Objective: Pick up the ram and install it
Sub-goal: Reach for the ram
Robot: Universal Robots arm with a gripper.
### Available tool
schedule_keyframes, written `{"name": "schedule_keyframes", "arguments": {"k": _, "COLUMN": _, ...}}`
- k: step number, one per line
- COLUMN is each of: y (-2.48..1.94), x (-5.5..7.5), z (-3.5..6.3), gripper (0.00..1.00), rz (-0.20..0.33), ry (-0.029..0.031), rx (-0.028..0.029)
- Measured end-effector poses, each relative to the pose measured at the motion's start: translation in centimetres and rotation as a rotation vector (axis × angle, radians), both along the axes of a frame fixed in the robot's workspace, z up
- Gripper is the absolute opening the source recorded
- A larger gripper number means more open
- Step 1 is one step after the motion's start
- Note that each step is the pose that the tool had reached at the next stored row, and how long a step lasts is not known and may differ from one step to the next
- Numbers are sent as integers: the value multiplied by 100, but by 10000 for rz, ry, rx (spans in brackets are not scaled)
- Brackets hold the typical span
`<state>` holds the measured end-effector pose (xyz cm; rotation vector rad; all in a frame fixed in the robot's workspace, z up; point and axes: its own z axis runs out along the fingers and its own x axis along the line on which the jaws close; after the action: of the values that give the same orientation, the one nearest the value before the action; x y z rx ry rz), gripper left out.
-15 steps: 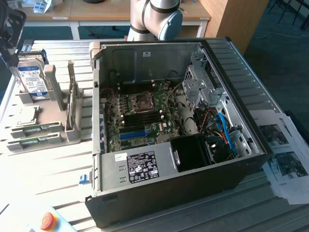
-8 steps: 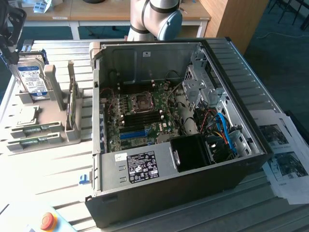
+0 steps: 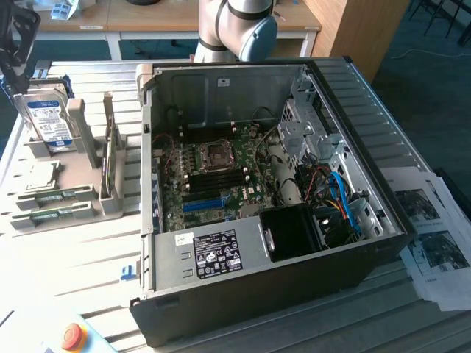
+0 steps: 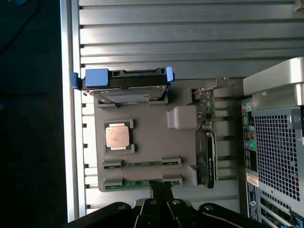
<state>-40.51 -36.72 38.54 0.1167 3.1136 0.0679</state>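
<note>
The long, narrow green ram stick [image 4: 137, 183] is seated in the outermost cradle of the flat grey plastic holder tray [image 4: 147, 137] on the slatted metal counter [image 4: 142, 28]. It lies just beside a second green stick [image 4: 141, 164] and apart from the open black computer case [image 3: 257, 301]. The black claw [image 4: 162, 189] is poised above it, closed and empty. If lowered while shut, it could strike the stick's edge rather than straddle it. With slight misalignment, the neighbouring stick could be caught instead.
</note>
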Motion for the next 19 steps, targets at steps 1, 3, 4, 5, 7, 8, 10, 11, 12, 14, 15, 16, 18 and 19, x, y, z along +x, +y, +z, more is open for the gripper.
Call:
{"name": "schedule_keyframes", "arguments": {"k": 1, "y": 13, "x": -3, "z": -1, "gripper": 10, "rz": 0, "ry": 0, "rx": 1}}
{"name": "schedule_keyframes", "arguments": {"k": 3, "y": 40, "x": -9, "z": -3, "gripper": 10, "rz": 1, "ry": 0, "rx": 0}}
{"name": "schedule_keyframes", "arguments": {"k": 4, "y": 55, "x": -12, "z": -4, "gripper": 10, "rz": 1, "ry": 1, "rx": 0}}
{"name": "schedule_keyframes", "arguments": {"k": 5, "y": 69, "x": -15, "z": -6, "gripper": 10, "rz": 1, "ry": 0, "rx": 1}}
{"name": "schedule_keyframes", "arguments": {"k": 7, "y": 101, "x": -22, "z": -8, "gripper": 10, "rz": 1, "ry": 0, "rx": 0}}
{"name": "schedule_keyframes", "arguments": {"k": 8, "y": 117, "x": -25, "z": -10, "gripper": 10, "rz": 1, "ry": 0, "rx": 0}}
{"name": "schedule_keyframes", "arguments": {"k": 10, "y": 149, "x": -32, "z": -12, "gripper": 10, "rz": 0, "ry": 0, "rx": 0}}
{"name": "schedule_keyframes", "arguments": {"k": 11, "y": 164, "x": -36, "z": -14, "gripper": 10, "rz": 0, "ry": 0, "rx": 0}}
{"name": "schedule_keyframes", "arguments": {"k": 12, "y": 179, "x": -39, "z": -15, "gripper": 10, "rz": 0, "ry": 0, "rx": 0}}
{"name": "schedule_keyframes", "arguments": {"k": 14, "y": 206, "x": -48, "z": -17, "gripper": 10, "rz": 1, "ry": 0, "rx": 0}}
{"name": "schedule_keyframes", "arguments": {"k": 15, "y": 219, "x": -52, "z": -19, "gripper": 10, "rz": 1, "ry": 0, "rx": 0}}
{"name": "schedule_keyframes", "arguments": {"k": 16, "y": 233, "x": -56, "z": -20, "gripper": 10, "rz": 1, "ry": -1, "rx": 1}}
{"name": "schedule_keyframes", "arguments": {"k": 18, "y": 260, "x": -66, "z": -22, "gripper": 10, "rz": 1, "ry": 0, "rx": 0}}
{"name": "schedule_keyframes", "arguments": {"k": 19, "y": 272, "x": -71, "z": -23, "gripper": 10, "rz": 1, "ry": 1, "rx": 1}}
